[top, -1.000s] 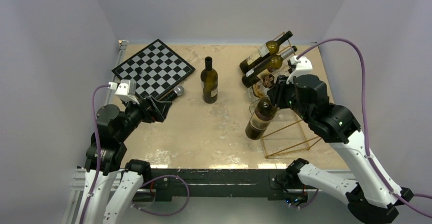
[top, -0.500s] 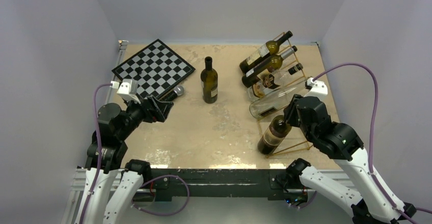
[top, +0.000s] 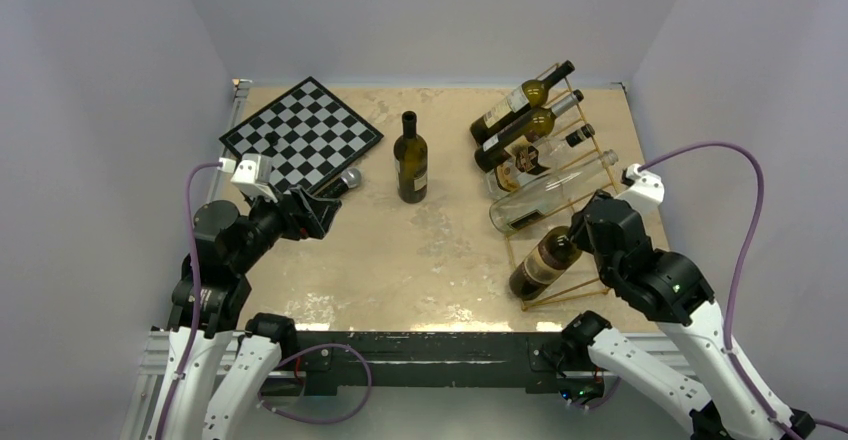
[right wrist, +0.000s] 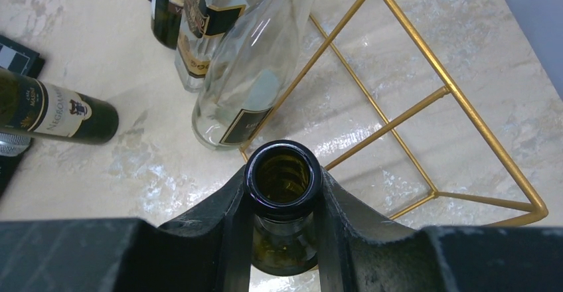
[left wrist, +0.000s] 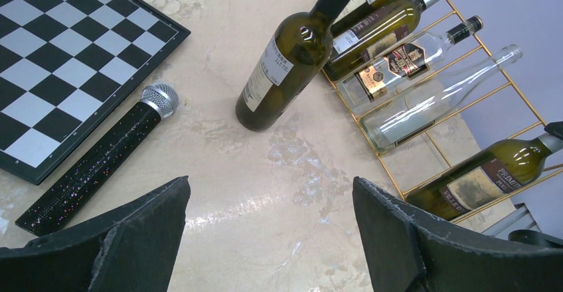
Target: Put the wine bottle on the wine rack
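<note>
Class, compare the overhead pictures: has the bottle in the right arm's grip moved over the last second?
Yes. The held bottle shifted right and toward the near edge, from in front of the clear bottle to the wine rack's nearest slot.

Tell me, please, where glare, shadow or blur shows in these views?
Top external: soft, even light, no hard shadows on the table. Left wrist: sharp, a bright sheen on the marble and a highlight on the standing bottle. Right wrist: held wine bottle mouth sharp; right gripper near-black, little detail.
</note>
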`<action>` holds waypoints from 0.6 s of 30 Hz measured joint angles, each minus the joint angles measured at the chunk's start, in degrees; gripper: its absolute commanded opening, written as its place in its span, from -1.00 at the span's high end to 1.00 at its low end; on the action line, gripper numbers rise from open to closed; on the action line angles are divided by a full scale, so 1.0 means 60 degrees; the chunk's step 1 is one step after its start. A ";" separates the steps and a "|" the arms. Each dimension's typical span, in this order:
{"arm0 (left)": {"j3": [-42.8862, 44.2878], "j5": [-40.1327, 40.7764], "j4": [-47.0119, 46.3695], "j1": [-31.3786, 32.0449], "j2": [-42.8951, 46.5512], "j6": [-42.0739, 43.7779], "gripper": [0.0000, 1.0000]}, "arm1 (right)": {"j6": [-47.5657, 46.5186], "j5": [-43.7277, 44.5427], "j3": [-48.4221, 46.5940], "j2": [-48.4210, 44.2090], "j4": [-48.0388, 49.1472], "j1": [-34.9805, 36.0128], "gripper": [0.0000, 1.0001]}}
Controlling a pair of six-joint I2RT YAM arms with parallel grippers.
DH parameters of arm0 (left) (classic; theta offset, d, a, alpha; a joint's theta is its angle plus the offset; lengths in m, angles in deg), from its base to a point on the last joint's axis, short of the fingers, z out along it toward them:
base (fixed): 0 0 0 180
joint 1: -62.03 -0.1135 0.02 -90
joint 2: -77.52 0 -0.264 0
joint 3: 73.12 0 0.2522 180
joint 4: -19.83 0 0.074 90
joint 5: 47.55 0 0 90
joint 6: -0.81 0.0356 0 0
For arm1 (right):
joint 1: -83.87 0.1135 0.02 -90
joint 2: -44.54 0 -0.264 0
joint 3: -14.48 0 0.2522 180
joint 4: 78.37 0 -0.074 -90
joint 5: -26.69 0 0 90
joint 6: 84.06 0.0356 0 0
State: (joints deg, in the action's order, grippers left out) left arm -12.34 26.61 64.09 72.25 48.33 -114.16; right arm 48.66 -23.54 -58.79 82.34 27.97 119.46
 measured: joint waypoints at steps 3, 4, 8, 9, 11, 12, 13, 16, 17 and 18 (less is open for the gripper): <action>0.0000 0.0004 0.0004 0.0000 0.0000 0.0000 -0.92 | 0.0240 0.0171 0.0200 -0.0291 -0.0015 -0.0007 0.69; 0.0000 0.0004 0.0000 0.0000 -0.0004 0.0000 -0.91 | 0.0302 0.0208 0.0248 -0.0379 -0.0026 -0.0007 0.62; -0.0004 -0.0007 -0.0004 0.0000 -0.0069 -0.0004 -0.91 | 0.0769 0.0430 0.0423 -0.0703 -0.0226 -0.0011 0.58; -0.0007 -0.0011 -0.0007 0.0000 -0.0098 -0.0004 -0.91 | 0.0958 0.0517 0.0463 -0.0772 -0.0310 -0.0018 0.57; -0.0011 -0.0029 -0.0007 0.0000 -0.0157 -0.0004 -0.90 | 0.1421 0.0725 0.0539 -0.0914 -0.0543 -0.0036 0.55; -0.0015 -0.0036 -0.0007 0.0000 -0.0182 -0.0007 -0.90 | 0.1636 0.0798 0.0572 -0.0969 -0.0648 -0.0044 0.53; -0.0015 -0.0044 -0.0007 0.0000 -0.0204 -0.0007 -0.90 | 0.1945 0.0954 0.0608 -0.1038 -0.0820 -0.0051 0.44; -0.0018 -0.0044 -0.0007 0.0000 -0.0251 -0.0007 -0.90 | 0.2922 0.1388 0.0758 -0.1253 -0.1330 -0.0062 0.13; -0.0018 -0.0047 -0.0011 0.0000 -0.0262 -0.0007 -0.90 | 0.3144 0.1494 0.0823 -0.1308 -0.1421 -0.0066 0.11; -0.0022 -0.0047 -0.0011 0.0000 -0.0273 -0.0007 -0.90 | 0.3406 0.1443 0.0933 -0.1384 -0.1610 -0.0066 0.09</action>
State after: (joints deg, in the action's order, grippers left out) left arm -12.47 26.33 64.02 72.25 46.69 -114.20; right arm 69.09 -14.88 -53.19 74.03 18.31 119.07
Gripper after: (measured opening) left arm 0.954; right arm 0.420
